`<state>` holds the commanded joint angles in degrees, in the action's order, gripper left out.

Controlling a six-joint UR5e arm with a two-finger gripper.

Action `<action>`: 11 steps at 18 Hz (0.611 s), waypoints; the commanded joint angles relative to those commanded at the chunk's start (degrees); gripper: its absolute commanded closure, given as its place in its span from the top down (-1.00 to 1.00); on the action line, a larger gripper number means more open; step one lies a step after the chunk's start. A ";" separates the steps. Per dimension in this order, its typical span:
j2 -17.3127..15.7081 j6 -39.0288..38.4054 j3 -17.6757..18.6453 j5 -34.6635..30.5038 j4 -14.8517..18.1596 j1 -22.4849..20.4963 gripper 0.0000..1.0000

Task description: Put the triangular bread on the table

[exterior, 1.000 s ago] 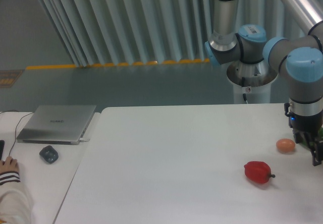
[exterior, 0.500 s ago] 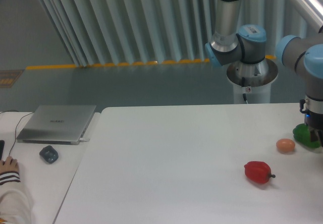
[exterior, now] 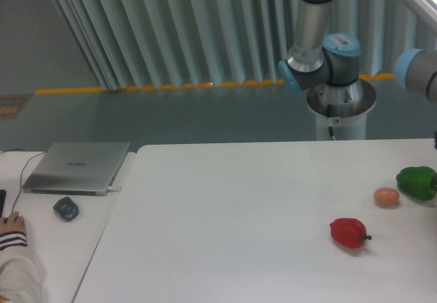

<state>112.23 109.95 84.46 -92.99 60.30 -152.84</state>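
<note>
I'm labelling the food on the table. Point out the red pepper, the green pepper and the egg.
red pepper (exterior: pixel 349 232), fixed camera, middle of body
green pepper (exterior: pixel 416 181), fixed camera, middle of body
egg (exterior: pixel 386 196), fixed camera, centre

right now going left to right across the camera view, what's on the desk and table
hand → mouse → laptop → red pepper → egg → green pepper

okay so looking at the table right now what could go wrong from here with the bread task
The triangular bread is not in view and the gripper is out of frame, so whether anything is held cannot be checked. The green pepper, egg-like ball and red pepper crowd the table's right side; a placement there might knock them.
</note>
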 joint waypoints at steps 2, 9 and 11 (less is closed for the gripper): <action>1.14 -1.83 -0.09 0.00 -2.63 -0.09 1.00; 3.43 -12.22 -2.46 0.09 -4.75 -1.41 1.00; 3.87 -11.61 -2.55 0.09 -5.19 -1.32 1.00</action>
<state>116.10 98.34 81.91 -92.90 55.11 -154.16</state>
